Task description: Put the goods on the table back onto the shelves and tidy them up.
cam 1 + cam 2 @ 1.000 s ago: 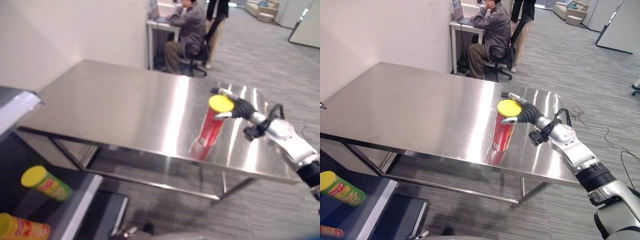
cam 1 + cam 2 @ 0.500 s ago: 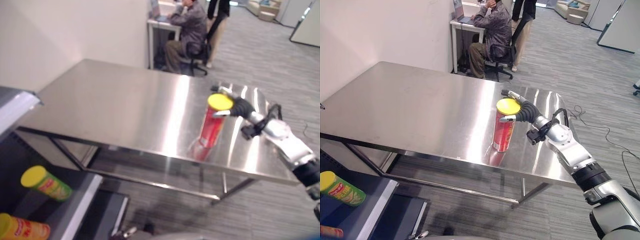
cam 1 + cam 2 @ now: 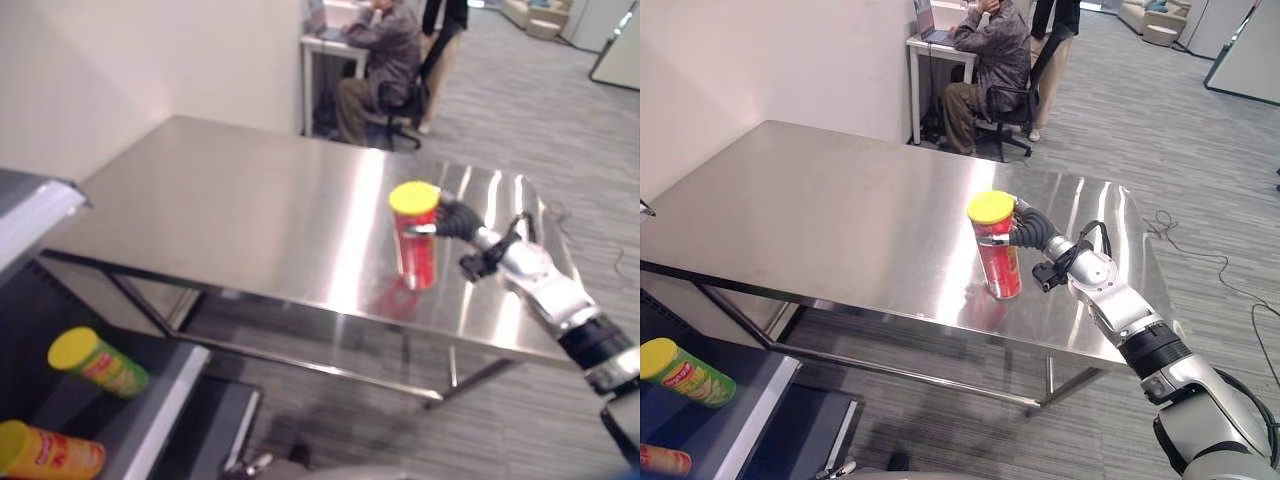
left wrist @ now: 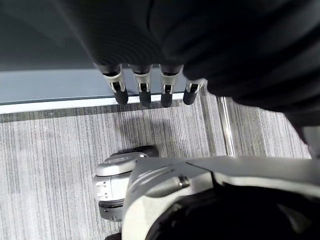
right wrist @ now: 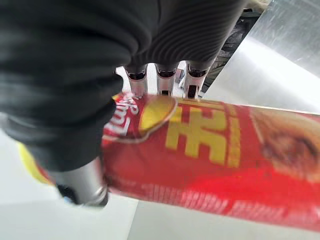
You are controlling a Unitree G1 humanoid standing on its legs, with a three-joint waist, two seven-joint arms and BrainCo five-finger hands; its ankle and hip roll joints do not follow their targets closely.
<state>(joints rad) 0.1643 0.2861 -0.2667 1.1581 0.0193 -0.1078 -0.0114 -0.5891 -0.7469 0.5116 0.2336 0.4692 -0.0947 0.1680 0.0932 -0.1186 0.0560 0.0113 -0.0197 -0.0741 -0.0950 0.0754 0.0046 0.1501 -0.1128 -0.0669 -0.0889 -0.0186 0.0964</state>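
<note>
**Right eye view: last can being grabbed, not shelved yet**

Right eye view: the right hand [image 3: 1028, 227] is closing its fingers and thumb round the red can [image 3: 998, 248], which stands near the front edge of the steel table [image 3: 820, 215].

Left eye view: two yellow-lidded cans [image 3: 97, 363] already lie on the shelf [image 3: 165, 405], so I'd say just this one's left.

Left wrist view: the left hand [image 4: 150, 87] hangs with straight fingers, holding nothing.

Right wrist view: the grip is still closing.

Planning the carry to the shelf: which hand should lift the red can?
Right. The right hand is already closing round the red can near its yellow lid on the table. The left hand hangs over the floor, holding nothing.
</note>
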